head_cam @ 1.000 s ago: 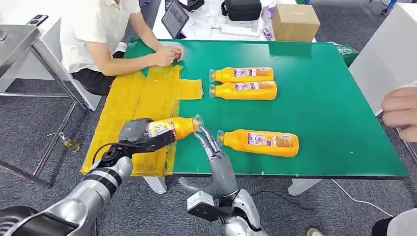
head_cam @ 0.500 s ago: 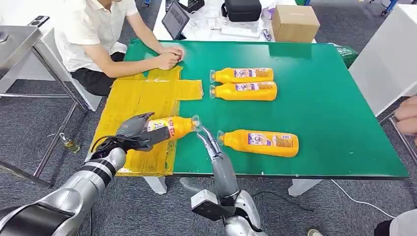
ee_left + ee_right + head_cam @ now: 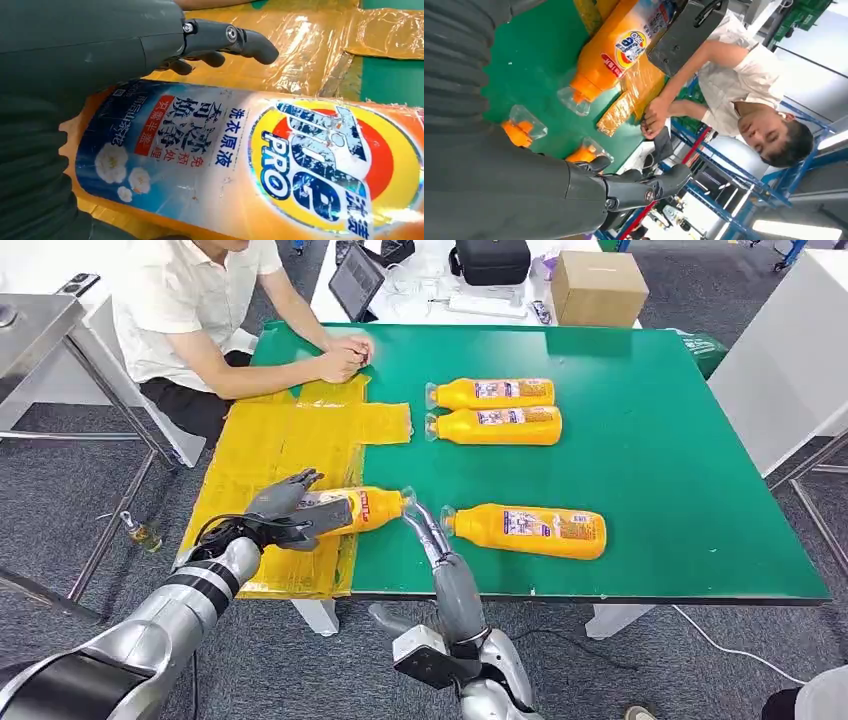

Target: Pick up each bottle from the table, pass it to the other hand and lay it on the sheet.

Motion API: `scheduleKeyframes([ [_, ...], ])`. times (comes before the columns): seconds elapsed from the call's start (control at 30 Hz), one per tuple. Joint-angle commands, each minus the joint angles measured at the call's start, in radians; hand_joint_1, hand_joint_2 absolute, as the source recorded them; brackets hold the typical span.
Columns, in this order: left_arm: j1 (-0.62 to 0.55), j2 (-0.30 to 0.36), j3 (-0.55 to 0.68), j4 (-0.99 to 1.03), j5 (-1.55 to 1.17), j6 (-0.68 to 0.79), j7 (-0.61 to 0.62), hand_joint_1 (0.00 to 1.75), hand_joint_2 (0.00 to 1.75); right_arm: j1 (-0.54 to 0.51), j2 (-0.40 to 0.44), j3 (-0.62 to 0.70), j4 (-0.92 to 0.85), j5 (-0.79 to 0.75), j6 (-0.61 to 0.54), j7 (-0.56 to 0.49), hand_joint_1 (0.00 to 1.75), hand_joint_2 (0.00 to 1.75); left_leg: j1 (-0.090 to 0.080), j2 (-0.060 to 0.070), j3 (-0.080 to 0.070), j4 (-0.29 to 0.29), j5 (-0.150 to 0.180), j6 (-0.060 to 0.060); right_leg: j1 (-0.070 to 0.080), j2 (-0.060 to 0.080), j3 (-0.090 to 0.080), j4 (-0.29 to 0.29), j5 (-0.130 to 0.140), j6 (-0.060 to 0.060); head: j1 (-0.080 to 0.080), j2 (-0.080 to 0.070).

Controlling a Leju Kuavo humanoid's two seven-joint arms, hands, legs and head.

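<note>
An orange bottle point(image 3: 362, 508) with a blue label lies on its side at the near right edge of the yellow sheet point(image 3: 270, 445), its clear cap end out over the green mat point(image 3: 650, 470). My left hand point(image 3: 288, 508) lies over the bottle's base end with fingers spread apart; the left wrist view has the bottle point(image 3: 250, 170) right under the palm point(image 3: 125, 45). My right hand point(image 3: 426, 530) is held flat and open just past the cap, holding nothing. Three more orange bottles lie on the mat: two side by side point(image 3: 495, 393) point(image 3: 497, 425) and one near the front point(image 3: 528, 530).
A person in a white shirt sits at the table's far left corner, hands point(image 3: 345, 355) on the mat at the sheet's far end. Behind the table are a cardboard box point(image 3: 600, 285), a tablet point(image 3: 357, 278) and a black bag point(image 3: 492, 260).
My left hand's fingers have opened from around the bottle, which now lies lower on the sheet's edge. The hand of a person at the right edge has gone out of view.
</note>
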Motion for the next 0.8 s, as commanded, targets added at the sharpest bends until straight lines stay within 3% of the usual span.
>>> scheduleKeyframes([
  [0.03,0.042,-0.001,-0.048,0.052,0.006,-0.002,-0.015,0.00,1.75,-0.009,0.000,-0.032,0.058,-0.004,0.005,-0.009,0.00,1.75,-0.001,0.003,0.006,-0.003,-0.001,0.002,0.000,0.002,0.005,-0.003,0.000,-0.002,0.000,0.000],
  [0.13,0.060,-0.003,-0.053,0.010,0.034,0.014,-0.042,0.00,1.75,-0.005,-0.001,-0.040,0.058,-0.002,0.003,-0.013,0.00,1.75,0.000,0.003,0.006,-0.003,-0.001,0.002,0.001,0.001,0.005,-0.003,0.000,-0.003,0.000,0.000],
  [0.3,0.156,-0.048,-0.006,-0.178,0.158,0.206,-0.131,0.00,1.75,0.003,-0.002,-0.041,0.063,0.001,0.004,-0.021,0.00,1.75,-0.001,0.000,0.004,-0.002,0.000,0.001,0.000,0.000,0.004,-0.002,0.000,-0.002,0.000,0.000],
  [0.53,0.206,-0.025,-0.094,-0.294,0.242,0.117,-0.163,0.00,1.75,0.001,-0.005,-0.042,0.068,-0.027,0.014,-0.037,0.00,1.75,0.000,0.002,0.004,-0.002,-0.003,0.003,0.001,0.000,0.005,-0.003,-0.002,-0.004,0.000,0.000],
  [0.8,0.237,-0.005,-0.176,-0.414,0.260,0.124,-0.166,0.00,1.75,-0.005,-0.010,-0.043,0.067,-0.015,0.019,-0.043,0.00,1.75,0.000,0.001,0.000,0.000,-0.001,0.002,0.001,0.000,0.000,-0.001,-0.001,-0.003,0.000,0.000],
])
